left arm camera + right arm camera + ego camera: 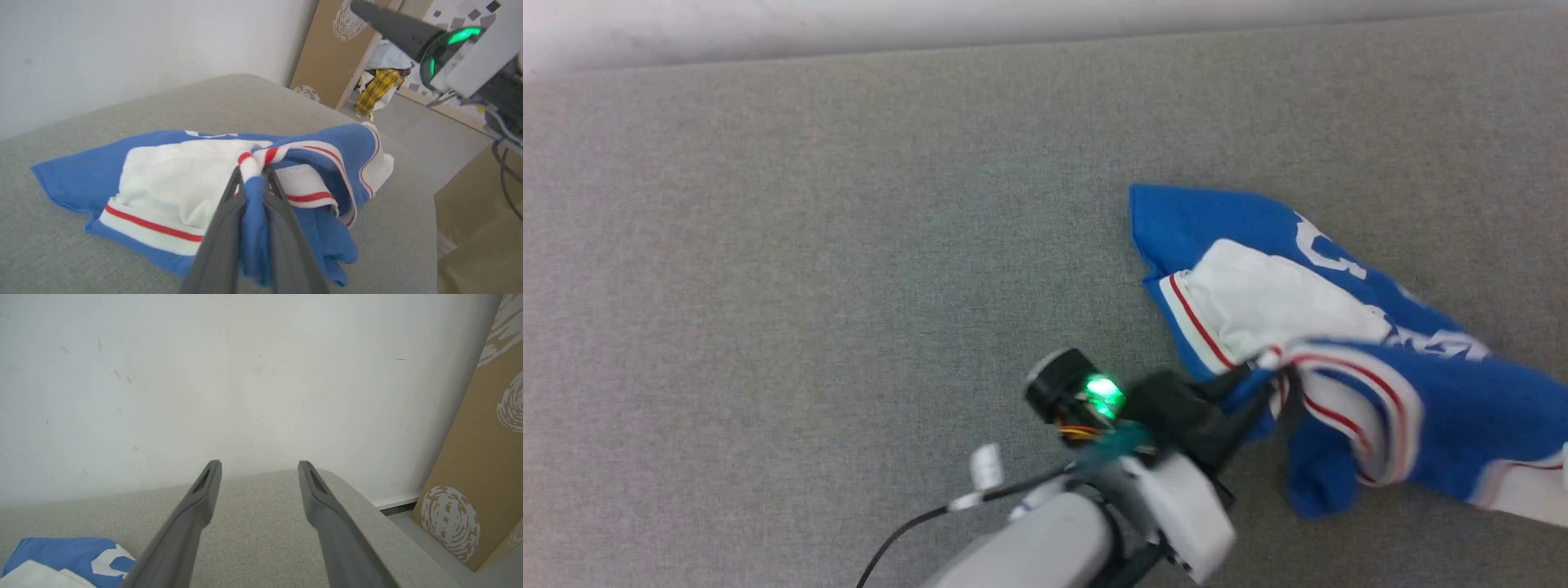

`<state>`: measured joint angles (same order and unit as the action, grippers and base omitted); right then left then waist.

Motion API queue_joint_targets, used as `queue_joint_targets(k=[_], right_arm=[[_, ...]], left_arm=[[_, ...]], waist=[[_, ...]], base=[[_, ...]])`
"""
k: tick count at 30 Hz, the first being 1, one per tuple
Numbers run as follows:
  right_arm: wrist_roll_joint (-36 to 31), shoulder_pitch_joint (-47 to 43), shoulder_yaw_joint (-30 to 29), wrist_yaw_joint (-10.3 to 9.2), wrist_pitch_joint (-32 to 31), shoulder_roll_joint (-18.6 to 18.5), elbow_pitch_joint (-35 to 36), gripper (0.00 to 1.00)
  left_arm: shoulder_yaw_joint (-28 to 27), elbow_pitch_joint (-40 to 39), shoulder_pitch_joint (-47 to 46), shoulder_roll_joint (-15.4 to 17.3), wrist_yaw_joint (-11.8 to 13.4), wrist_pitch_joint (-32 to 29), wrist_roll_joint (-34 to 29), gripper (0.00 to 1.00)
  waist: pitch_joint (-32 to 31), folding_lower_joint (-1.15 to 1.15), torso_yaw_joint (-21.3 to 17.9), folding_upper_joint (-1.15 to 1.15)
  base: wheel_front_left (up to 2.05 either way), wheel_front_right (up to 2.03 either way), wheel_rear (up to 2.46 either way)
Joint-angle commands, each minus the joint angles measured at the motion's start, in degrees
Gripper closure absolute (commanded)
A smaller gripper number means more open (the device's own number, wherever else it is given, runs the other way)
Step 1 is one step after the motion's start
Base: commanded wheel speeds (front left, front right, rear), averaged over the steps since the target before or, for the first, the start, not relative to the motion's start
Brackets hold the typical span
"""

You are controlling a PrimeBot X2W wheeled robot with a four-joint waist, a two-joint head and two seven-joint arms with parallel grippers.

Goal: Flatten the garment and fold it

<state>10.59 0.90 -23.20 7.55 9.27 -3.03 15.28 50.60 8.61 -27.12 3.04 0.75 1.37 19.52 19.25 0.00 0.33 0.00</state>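
Left gripper (251, 173) pinching a crumpled blue garment (77, 177).
Its 2 fingers (220, 245) clamp the red-striped trim (255, 157); it lies bunched on a grey surface (49, 253). Right gripper (259, 467) gapes wide, empty.

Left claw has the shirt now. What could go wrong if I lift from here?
1. The left claw pinches bunched layers of the shirt at its striped trim; lifting may haul the whole heap rather than spread it.
2. The shirt lies near the grey surface's rounded edge; a pull that way could slide it off.
3. The right claw is open and empty, so nothing anchors the far side.
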Motion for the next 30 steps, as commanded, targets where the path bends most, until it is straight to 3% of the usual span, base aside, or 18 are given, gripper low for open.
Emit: queue_joint_targets(k=[1,6,10,11,12,13,17,20,22,28,30], right_arm=[[0.2,-0.3,0.0,-0.06,0.0,0.1,-0.1,0.00],[0.4,-2.0,-0.6,-0.06,-0.5,0.1,0.0,0.00],[0.8,-3.0,-0.7,-0.06,-0.9,0.1,0.1,0.00],[0.9,-3.2,-0.6,-0.06,-1.0,0.1,0.1,0.00],[0.9,-3.3,-0.5,-0.06,-1.1,0.1,0.1,0.00],[1.0,-3.4,-0.6,-0.06,-1.1,0.1,0.2,0.00],[1.0,-3.8,-0.6,-0.06,-1.4,0.1,0.2,0.00],[1.0,-4.0,-0.3,-0.06,-1.5,0.1,0.2,0.00],[1.1,-4.1,0.3,-0.06,-1.5,0.1,0.2,0.00],[1.1,-4.0,1.5,-0.06,-1.6,0.1,0.1,0.00],[1.1,-3.8,2.0,-0.06,-1.6,0.1,0.1,0.00]], left_arm=[[-1.3,-1.4,1.5,0.4,0.7,1.0,1.1,1.00],[-14.1,-12.9,15.5,4.2,8.0,5.6,12.4,1.00],[-21.9,-15.3,28.5,6.5,14.6,5.9,19.3,1.00],[-22.7,-15.5,30.7,7.1,15.6,6.2,19.7,0.87],[-23.1,-15.6,32.7,7.4,16.2,6.0,20.3,0.37],[-23.3,-15.9,34.3,7.6,16.7,5.7,21.0,0.00],[-23.4,-19.7,36.9,8.1,15.2,5.6,23.1,0.00],[-23.8,-24.1,36.5,10.8,13.2,4.6,23.4,0.00],[-25.2,-27.1,35.2,12.9,13.1,4.1,22.5,0.00],[-22.6,-29.0,24.6,22.0,12.3,-3.8,11.4,0.00],[-19.9,-27.4,20.4,22.8,10.8,-6.8,8.3,0.00]], waist=[[-1.4,0.00,0.7,0.00],[-3.7,0.00,1.7,0.00],[-4.8,0.00,2.6,0.00],[-5.0,0.00,2.8,0.00],[-5.2,0.00,2.9,0.00],[-5.4,0.00,3.2,0.00],[-6.0,0.00,4.0,0.00],[-6.4,0.00,4.4,0.00],[-6.6,0.00,4.4,0.00],[-6.2,0.00,4.1,0.00],[-5.9,0.00,3.7,0.00]], base=[[0.00,0.00,0.00],[0.00,0.00,0.00],[0.00,0.00,0.00],[0.00,0.00,0.00],[0.00,0.00,0.00],[0.00,0.00,0.00],[0.00,0.00,0.00],[0.00,0.00,0.00],[0.00,0.00,0.00],[0.00,0.00,0.00],[0.00,0.00,0.00]])
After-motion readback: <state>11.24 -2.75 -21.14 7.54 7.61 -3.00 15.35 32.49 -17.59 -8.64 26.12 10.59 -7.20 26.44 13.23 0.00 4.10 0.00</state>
